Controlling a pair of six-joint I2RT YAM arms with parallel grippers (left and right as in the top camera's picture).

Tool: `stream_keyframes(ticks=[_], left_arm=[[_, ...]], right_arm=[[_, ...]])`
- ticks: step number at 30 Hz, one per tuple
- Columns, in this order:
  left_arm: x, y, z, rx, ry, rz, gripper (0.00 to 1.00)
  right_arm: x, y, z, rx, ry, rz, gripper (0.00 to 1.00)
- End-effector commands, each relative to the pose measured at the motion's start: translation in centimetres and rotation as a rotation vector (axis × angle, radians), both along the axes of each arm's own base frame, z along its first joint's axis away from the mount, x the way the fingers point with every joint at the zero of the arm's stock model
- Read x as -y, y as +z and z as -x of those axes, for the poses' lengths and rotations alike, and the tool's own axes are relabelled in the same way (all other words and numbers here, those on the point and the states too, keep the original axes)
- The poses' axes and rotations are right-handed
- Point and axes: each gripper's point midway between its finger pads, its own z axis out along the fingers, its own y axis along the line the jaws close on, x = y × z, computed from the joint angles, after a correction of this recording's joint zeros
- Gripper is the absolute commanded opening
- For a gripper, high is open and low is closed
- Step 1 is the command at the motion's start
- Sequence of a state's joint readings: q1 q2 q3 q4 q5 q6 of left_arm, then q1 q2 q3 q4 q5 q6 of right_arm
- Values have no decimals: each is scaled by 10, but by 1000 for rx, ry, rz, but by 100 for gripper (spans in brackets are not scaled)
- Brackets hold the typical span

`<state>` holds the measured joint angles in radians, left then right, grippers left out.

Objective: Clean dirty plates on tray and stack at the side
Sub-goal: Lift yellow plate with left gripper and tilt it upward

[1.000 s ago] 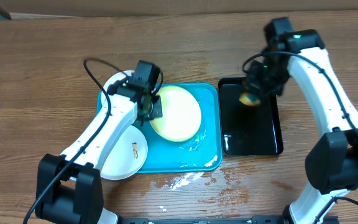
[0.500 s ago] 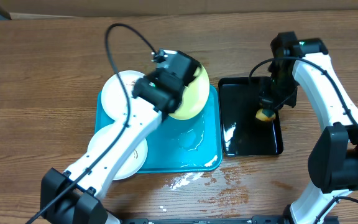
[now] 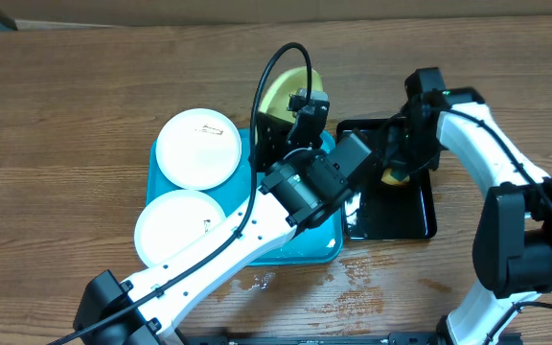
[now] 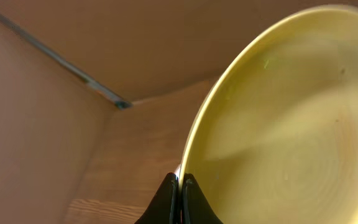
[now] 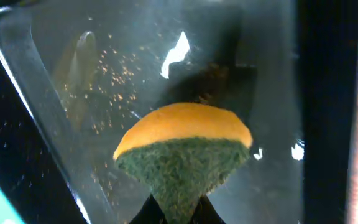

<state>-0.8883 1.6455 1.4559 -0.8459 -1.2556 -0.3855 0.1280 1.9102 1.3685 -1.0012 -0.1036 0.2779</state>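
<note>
My left gripper (image 4: 180, 179) is shut on the rim of the pale yellow-green plate (image 4: 291, 124) and holds it tilted on edge beyond the far edge of the turquoise tray (image 3: 329, 247); the plate also shows in the overhead view (image 3: 278, 96). Two white plates lie at the tray's left: one at the back (image 3: 197, 148), one at the front (image 3: 175, 226) with a small dark smudge. My right gripper (image 5: 179, 208) is shut on a yellow-and-green sponge (image 5: 182, 149) over the black tray (image 3: 420, 211).
The black tray (image 5: 55, 124) is glossy, wet and speckled with crumbs. Water is spilt on the wood (image 3: 286, 278) in front of the turquoise tray. A cardboard wall (image 4: 42, 124) stands at the table's far side. My left arm (image 3: 305, 187) crosses the turquoise tray.
My left gripper has lifted the yellow-green plate off the tray and carried it up and back to the far edge, tilting it on edge. My right gripper with the sponge moved down toward the black tray.
</note>
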Motion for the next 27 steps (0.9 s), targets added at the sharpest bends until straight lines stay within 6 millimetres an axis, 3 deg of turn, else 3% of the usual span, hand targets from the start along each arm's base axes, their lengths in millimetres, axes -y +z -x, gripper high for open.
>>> stream_keyframes(ticks=[1,6,10,13,17,21,27], left_arm=[[-17,34,0,120,73,28,4],[-16,26,-6,80,47,98,4],[-15,17,-11,13,7,174,4],[-12,5,-16,-79,-54,255,4],[-13,-2,-19,-175,-131,373,4],[-23,4,-19,-206,-166,474,4],[-37,27,-19,-177,-217,407,4]], right_arm=[[-11,-7,-1,38,17,-15,4],[-16,-23,-10,115,35,5,6],[-19,-32,-14,156,46,10,24],[-22,-32,-18,184,59,9,51],[-24,-12,-27,208,66,8,66],[-23,6,-24,210,77,12,69],[-18,-4,-1,121,77,25,69]])
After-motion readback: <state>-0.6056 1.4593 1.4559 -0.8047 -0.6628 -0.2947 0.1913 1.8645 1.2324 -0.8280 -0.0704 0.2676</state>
